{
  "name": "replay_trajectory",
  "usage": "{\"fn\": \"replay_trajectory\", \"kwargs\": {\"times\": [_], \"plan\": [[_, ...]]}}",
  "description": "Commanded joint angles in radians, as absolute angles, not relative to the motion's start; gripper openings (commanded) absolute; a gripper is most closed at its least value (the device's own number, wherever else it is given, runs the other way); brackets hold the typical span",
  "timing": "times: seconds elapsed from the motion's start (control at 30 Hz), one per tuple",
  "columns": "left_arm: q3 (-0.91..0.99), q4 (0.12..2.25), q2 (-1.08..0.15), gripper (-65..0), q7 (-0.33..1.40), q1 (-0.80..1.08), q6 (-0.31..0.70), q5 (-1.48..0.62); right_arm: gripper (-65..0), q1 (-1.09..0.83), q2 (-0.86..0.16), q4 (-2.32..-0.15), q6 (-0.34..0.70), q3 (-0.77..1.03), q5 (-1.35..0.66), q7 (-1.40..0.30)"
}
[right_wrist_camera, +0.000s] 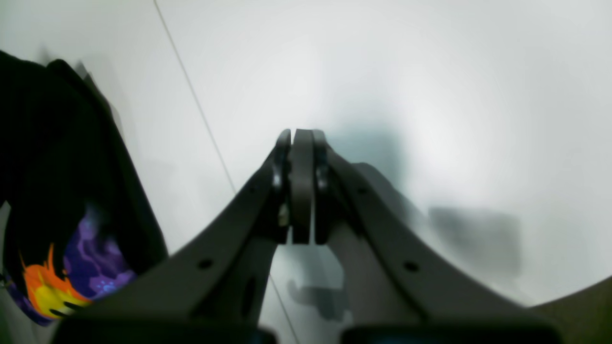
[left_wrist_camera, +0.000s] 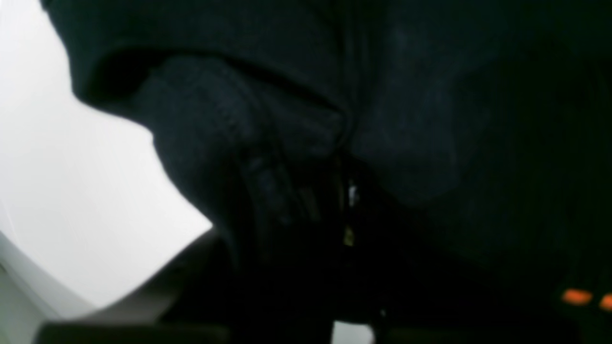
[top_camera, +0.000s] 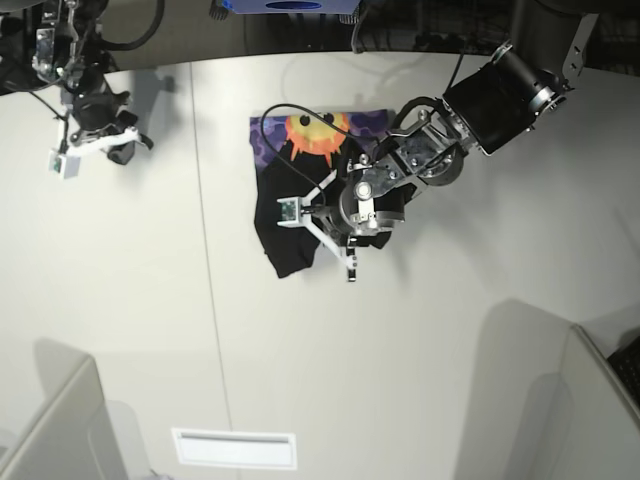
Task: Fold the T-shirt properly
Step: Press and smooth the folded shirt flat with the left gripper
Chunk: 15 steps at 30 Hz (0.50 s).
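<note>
Mid-fold: my left gripper (top_camera: 318,212) sits on the bunched black cloth T-shirt (top_camera: 290,235), its grip unclear; my empty right gripper (right_wrist_camera: 302,186) is closed. Squaring remains.

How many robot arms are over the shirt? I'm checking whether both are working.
1: the left gripper is over the T-shirt; the right gripper sits apart over the table.

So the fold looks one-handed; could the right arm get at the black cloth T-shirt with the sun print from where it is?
Probably yes: the T-shirt lies across open white table with nothing between.
</note>
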<state>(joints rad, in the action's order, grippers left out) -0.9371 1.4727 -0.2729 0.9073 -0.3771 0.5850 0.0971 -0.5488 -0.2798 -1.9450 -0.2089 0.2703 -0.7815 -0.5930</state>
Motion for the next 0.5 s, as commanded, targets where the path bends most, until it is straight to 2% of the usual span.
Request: {"fn": "replay_trajectory", "kwargs": {"times": [0.0,0.13,0.23,0.33,0.47], "plan": [[-0.944,1.475,-0.294,-50.7,0.992,-0.363,0.638,0.094,-65.0,-0.552,-0.292,-1.966,-0.2,0.274,-0.783,-0.573],[-0.944,1.501,-0.294,-33.2,0.992,-0.389,0.638,0.097,-65.0,-0.552,-0.292,-1.968,-0.2,0.274,-0.785,-0.573],[-0.944,1.501,-0.292,-25.3,0.992,-0.42,0.638,0.097,-65.0,-0.552,-0.292,-1.968,-0.2,0.274,-0.785,-0.573],[-0.943,1.503,-0.286,-22.1,0.992,-0.458,0.638,0.096,-65.0,-0.55,-0.292,-1.968,-0.2,0.274,-0.785,-0.573],[-0.94,1.549,-0.285,-22.2,0.992,-0.507,0.638,0.09,-65.0,-0.547,-0.291,-1.968,-0.2,0.274,-0.785,-0.573]]}}
